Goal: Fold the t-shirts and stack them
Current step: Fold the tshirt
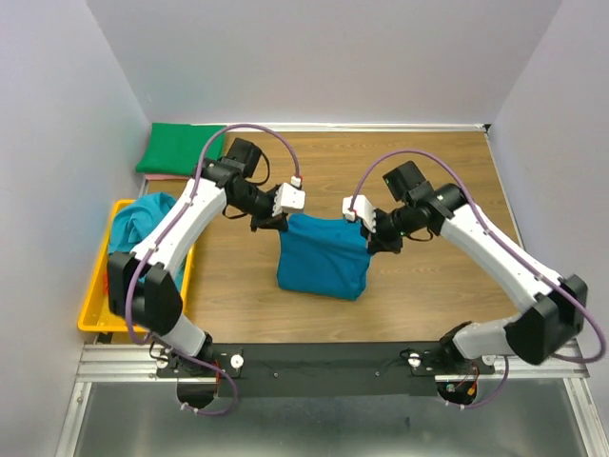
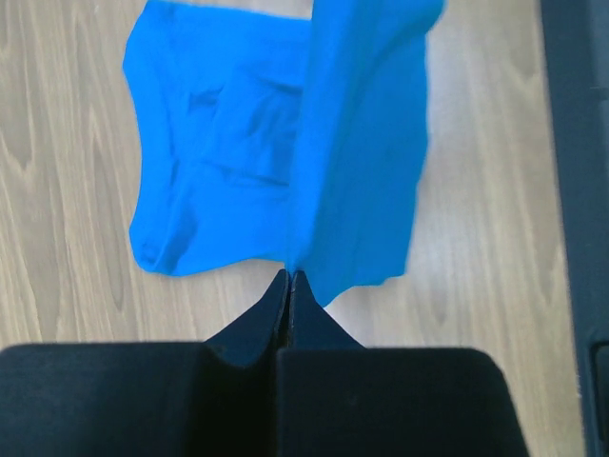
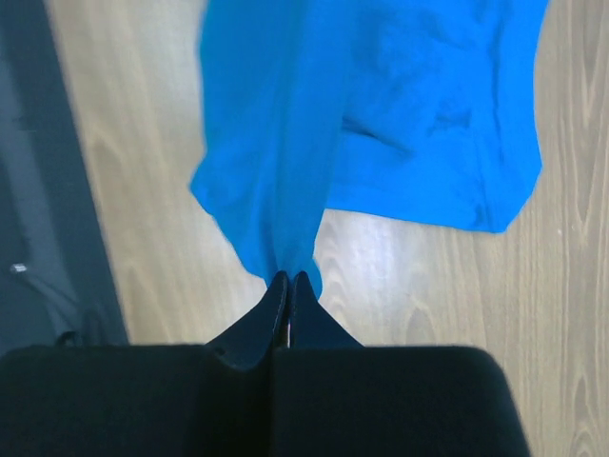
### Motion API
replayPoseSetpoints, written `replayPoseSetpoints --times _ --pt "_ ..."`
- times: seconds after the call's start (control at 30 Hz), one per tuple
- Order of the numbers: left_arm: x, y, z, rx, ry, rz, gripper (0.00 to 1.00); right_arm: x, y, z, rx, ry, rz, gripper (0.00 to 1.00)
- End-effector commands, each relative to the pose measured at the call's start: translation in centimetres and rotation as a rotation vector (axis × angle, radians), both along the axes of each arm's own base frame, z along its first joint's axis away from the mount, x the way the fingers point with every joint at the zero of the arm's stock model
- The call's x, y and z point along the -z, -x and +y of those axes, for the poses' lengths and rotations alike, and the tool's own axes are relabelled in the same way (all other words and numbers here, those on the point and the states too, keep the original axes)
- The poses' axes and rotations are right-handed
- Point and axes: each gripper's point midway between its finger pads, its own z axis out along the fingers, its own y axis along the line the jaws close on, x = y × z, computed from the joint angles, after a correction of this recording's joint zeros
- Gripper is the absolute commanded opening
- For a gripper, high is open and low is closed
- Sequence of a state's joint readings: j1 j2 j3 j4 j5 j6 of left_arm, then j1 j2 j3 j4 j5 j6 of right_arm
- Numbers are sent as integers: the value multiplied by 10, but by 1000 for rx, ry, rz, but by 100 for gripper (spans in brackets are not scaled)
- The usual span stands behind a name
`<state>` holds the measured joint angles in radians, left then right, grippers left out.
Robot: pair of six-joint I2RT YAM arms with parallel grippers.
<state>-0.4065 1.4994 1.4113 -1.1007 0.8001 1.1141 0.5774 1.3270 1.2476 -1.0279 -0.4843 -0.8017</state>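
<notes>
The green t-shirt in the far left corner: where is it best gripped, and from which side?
Probably its right edge, coming from above on the right. The green t-shirt lies folded flat with its left side close to the wall, so the right and near edges look free.

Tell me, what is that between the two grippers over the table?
A teal-blue t-shirt: the left gripper and right gripper each pinch an upper corner, and its edge spans the gap. The top view shows it best.
</notes>
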Motion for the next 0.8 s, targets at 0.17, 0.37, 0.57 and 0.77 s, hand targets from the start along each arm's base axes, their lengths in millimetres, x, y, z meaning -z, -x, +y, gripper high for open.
replayPoseSetpoints --times 0.17,0.37,0.57,0.77 --pt "12 -68 -4 -3 28 -2 0 22 -79 2 36 -33 49 1" --pt "40 -111 -12 -25 16 33 0 54 -112 -1 39 -20 103 1" --pt "83 -149 -8 -83 -11 68 0 90 -153 -13 102 -9 157 1" --pt "115 -168 -12 -110 -33 103 0 116 -168 -20 126 17 191 1"
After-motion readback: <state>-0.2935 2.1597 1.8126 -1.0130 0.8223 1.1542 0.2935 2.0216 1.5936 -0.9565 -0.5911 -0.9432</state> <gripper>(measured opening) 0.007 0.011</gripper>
